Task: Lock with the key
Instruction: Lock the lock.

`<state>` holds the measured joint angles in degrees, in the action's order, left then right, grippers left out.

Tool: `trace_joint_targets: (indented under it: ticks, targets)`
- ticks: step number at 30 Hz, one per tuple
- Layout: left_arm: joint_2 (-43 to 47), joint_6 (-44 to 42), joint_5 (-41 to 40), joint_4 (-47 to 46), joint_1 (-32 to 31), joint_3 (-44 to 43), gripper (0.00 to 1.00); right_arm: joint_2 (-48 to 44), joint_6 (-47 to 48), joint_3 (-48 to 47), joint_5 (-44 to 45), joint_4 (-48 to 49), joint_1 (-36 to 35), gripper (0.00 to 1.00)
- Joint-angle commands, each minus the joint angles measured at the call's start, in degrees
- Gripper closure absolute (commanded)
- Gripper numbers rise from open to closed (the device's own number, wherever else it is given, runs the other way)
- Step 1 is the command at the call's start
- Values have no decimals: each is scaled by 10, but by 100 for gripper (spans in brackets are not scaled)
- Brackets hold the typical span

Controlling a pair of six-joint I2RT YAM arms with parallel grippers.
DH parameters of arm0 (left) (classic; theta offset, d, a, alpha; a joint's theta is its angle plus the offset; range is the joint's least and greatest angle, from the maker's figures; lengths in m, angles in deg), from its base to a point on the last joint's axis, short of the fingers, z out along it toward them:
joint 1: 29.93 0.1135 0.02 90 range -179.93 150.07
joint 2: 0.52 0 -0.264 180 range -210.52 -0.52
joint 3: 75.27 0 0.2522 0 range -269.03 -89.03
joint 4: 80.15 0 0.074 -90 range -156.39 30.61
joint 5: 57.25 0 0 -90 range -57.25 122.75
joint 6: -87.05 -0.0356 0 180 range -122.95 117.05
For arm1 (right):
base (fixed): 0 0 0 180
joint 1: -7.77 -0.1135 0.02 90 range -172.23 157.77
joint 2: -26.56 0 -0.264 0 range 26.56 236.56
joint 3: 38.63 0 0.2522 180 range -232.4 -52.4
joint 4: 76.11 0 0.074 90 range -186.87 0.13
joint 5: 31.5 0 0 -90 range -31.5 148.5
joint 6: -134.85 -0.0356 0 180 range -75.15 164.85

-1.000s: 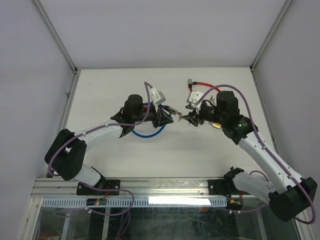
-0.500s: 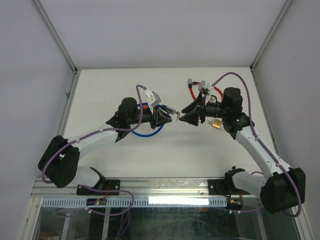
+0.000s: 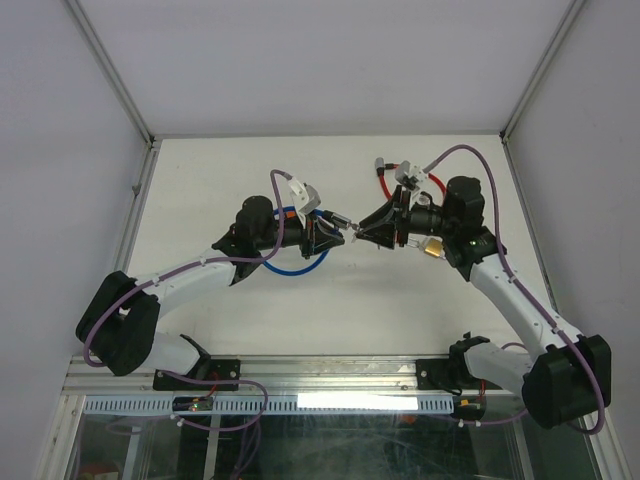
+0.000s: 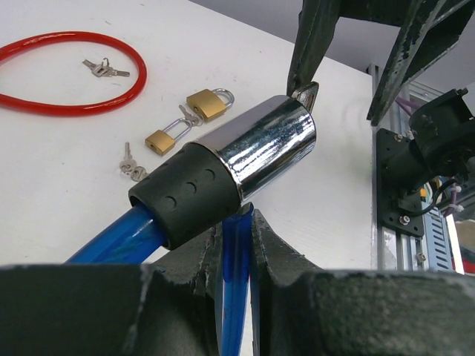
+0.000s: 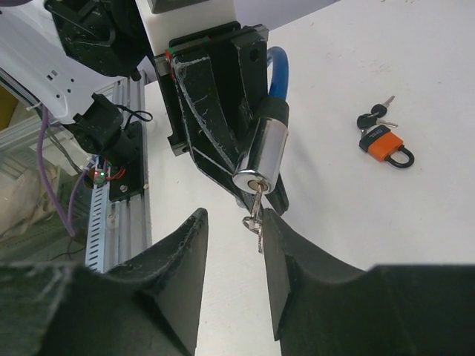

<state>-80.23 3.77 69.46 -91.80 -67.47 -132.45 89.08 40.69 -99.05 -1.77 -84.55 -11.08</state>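
Observation:
My left gripper (image 4: 236,245) is shut on the blue cable (image 4: 235,259) just below the chrome lock cylinder (image 4: 271,152) and holds it above the table. A key (image 5: 254,211) sticks out of the cylinder's (image 5: 263,159) end face, with a second key hanging from its ring. My right gripper (image 5: 234,222) is open around that key. The key lies against the right finger, and a wide gap separates it from the left one. In the top view the two grippers (image 3: 325,235) (image 3: 362,235) meet tip to tip at mid-table.
A red cable loop (image 4: 74,74) with keys (image 4: 104,68) inside lies on the white table. Two brass padlocks (image 4: 206,104) (image 4: 165,139) and loose keys (image 4: 130,167) lie nearby. An orange padlock (image 5: 386,144) with keys lies beyond the cylinder. Aluminium rail (image 3: 300,375) at the near edge.
The right wrist has turned and swung in toward the lock's end, so its fingers now straddle the key. The left arm shifted slightly and still holds the cable.

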Motion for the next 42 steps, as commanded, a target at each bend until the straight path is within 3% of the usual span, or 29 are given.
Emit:
trace_joint_targets:
  ticks: [1, 7, 15, 21, 27, 35, 42]
  targets:
    - [13, 10, 25, -53, -4, -18, 100, -9, 27, -11, 35, 18, -18, 63]
    - [5, 17, 29, -54, -4, -23, 100, -4, 48, -15, 52, 8, -29, 72]
    - [3, 20, 30, -54, -4, -26, 100, -2, 74, -24, 73, -16, -36, 100]
    - [-2, 26, 24, -32, -4, -34, 100, -15, 174, -38, 110, -78, -59, 100]
    - [-39, 18, 24, 69, 6, -77, 100, -45, 306, -53, 200, -152, -103, 100]
    - [-70, 7, -4, 129, 37, -101, 100, -56, 340, -75, 247, -201, -106, 100]
    - [-80, 31, -82, 185, 41, -127, 100, -46, 326, -79, 263, -204, -107, 100]
